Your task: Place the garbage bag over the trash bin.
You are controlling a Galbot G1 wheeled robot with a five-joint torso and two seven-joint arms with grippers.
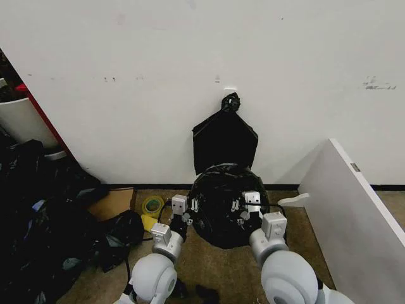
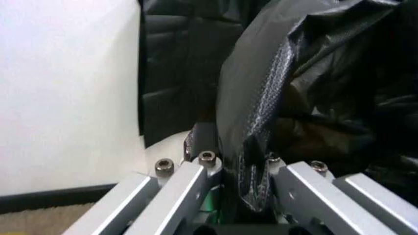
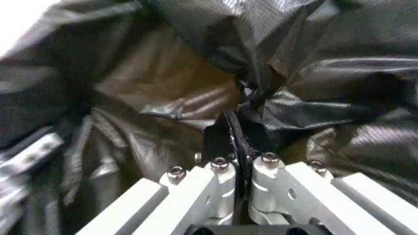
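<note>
Bag-fitting step: left hand point(image 1: 190, 209) and right hand point(image 1: 243, 208) each pinch the garbage bag point(image 1: 221, 202) at opposite sides; best pull down evenly, keeping both pinches firm.

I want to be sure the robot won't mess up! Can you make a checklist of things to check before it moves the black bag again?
1. Left end effector has hold of the garbage bag: ok, a fold of plastic is pinched between its fingers.
2. Right end effector has hold of the bag: ok, shut on a fold.
3. Both end effectors sit on opposite sides of the bag: ok in the head view.
4. Bag lies over the trash bin: cannot tell, the black plastic hides what is under it.
5. Bag free of the black bag hanging on the wall: cannot tell, they look very close.
</note>
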